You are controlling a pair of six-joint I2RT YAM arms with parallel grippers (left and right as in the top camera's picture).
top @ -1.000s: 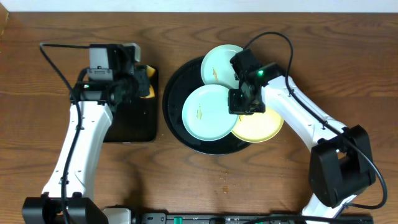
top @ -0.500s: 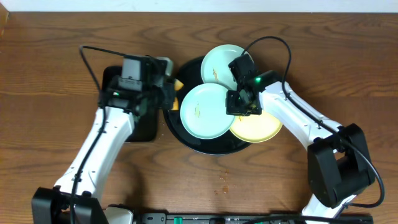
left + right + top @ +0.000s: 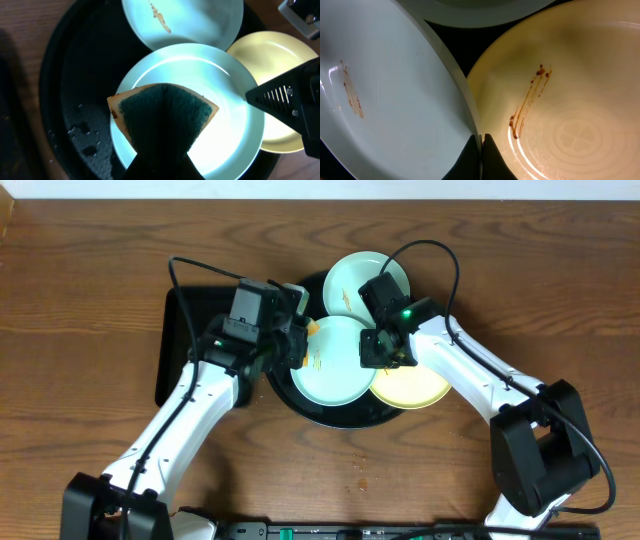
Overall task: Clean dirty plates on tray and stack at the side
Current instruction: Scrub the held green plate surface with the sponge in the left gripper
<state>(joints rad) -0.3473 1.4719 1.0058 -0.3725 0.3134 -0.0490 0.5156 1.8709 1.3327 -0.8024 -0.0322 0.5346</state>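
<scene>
The round black tray (image 3: pixel 282 385) holds three plates. A mint-blue plate (image 3: pixel 335 370) lies at its middle, a second mint-blue plate (image 3: pixel 350 280) with a brown smear at the back, and a yellow plate (image 3: pixel 415 388) with a brown smear at the right. My right gripper (image 3: pixel 374 348) is shut on the right rim of the middle plate (image 3: pixel 395 100), next to the yellow plate (image 3: pixel 570 100). My left gripper (image 3: pixel 300 345) is shut on a yellow sponge with a green scouring face (image 3: pixel 162 112), held over the middle plate (image 3: pixel 225 90).
A rectangular black tray (image 3: pixel 180 350) lies left of the round tray, partly under my left arm. Small crumbs (image 3: pixel 360 463) lie on the brown wood table (image 3: pixel 80 300) in front of the round tray. Water drops (image 3: pixel 75 135) sit on the round tray's left floor.
My left arm has swung right from the rectangular tray, carrying the sponge over the middle plate. My right gripper has kept its hold on that plate's rim, shifting slightly left.
</scene>
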